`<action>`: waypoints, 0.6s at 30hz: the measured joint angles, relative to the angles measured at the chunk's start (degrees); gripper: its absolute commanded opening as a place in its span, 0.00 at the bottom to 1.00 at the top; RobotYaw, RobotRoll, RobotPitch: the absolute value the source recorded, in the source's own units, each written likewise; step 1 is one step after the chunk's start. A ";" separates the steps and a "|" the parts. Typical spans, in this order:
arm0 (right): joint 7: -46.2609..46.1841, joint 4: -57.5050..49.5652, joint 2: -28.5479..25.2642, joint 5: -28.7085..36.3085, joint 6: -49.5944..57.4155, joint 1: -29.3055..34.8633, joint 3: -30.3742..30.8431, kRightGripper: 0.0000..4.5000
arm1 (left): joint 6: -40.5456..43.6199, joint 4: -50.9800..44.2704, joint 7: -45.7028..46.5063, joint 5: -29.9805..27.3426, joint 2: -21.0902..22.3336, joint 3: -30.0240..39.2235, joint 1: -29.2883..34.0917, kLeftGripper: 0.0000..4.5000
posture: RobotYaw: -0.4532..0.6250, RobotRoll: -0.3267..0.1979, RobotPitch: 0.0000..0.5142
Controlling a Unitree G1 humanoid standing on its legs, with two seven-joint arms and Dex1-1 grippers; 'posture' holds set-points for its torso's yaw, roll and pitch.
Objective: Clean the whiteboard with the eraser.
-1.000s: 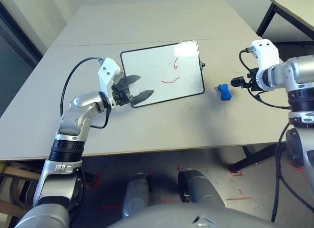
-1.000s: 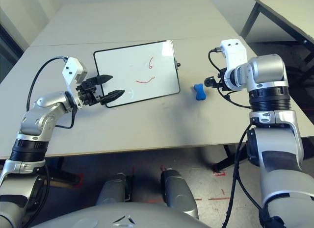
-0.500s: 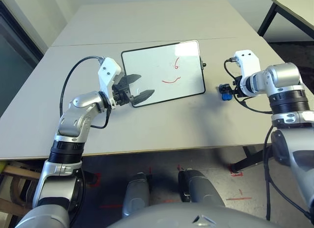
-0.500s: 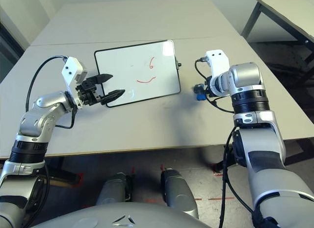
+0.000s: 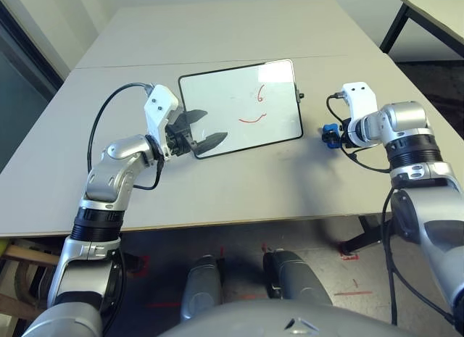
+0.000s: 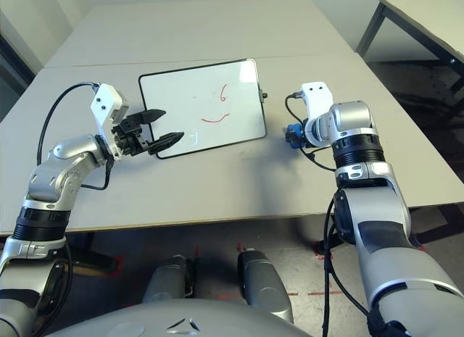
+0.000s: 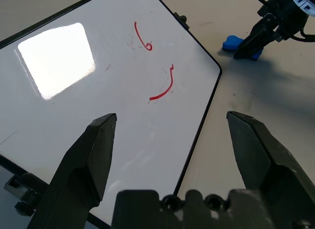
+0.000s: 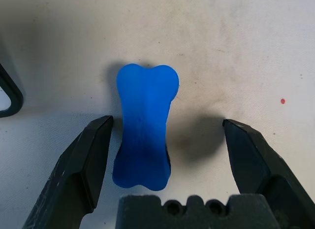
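The whiteboard [image 5: 239,109] lies on the table with red scribbles [image 5: 254,109] on it. My left gripper [image 5: 205,128] hovers open over the board's near left corner, nothing between its fingers [image 7: 93,150]. The blue bone-shaped eraser [image 8: 144,125] rests on the table just right of the board. My right gripper [image 8: 165,135] is open and lowered around the eraser, one finger [image 8: 86,160] close beside it and the other finger [image 8: 251,160] well apart from it. In the head views the eraser [image 5: 330,132] peeks out from under my right wrist.
A seam crosses the table [image 5: 217,192] behind the board. A second table [image 5: 435,11] stands at the far right beyond a gap. Open tabletop lies in front of the board and to its left.
My right arm has swung in from the right and come down over the eraser, which now sits between its open fingers. The left arm and the board have stayed put.
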 measured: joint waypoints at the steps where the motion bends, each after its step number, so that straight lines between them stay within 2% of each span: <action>1: 0.03 0.04 0.07 0.00 -0.03 0.00 -0.03 0.86 | 0.03 -0.03 0.01 0.00 0.00 0.00 0.00 1.00 | 0.33 0.62 0.14; 5: 0.08 0.09 0.31 -0.11 -0.03 -0.12 -0.05 0.55 | 0.17 -0.10 0.05 0.00 0.05 0.01 0.00 1.00 | 0.33 0.62 0.13; 8: 0.11 0.07 0.29 -0.31 0.12 -0.12 -0.05 0.29 | 0.17 -0.10 0.10 0.00 0.12 0.03 0.00 1.00 | 0.33 0.62 0.13; 11: 0.22 -0.06 0.26 -0.45 0.78 -0.52 -0.05 0.09 | 0.17 -0.10 0.12 0.00 0.16 0.04 0.00 1.00 | 0.32 0.62 0.13; 16: 2.19 -2.45 -0.14 -0.45 3.00 -0.50 1.26 0.08 | 0.17 -0.08 0.11 0.01 0.41 0.07 -0.01 1.00 | 0.32 0.62 0.13; 18: 4.70 -5.32 -1.44 -0.45 3.34 -0.24 4.33 0.08 | 0.17 -0.06 0.09 0.01 0.46 0.10 -0.08 1.00 | 0.32 0.62 0.12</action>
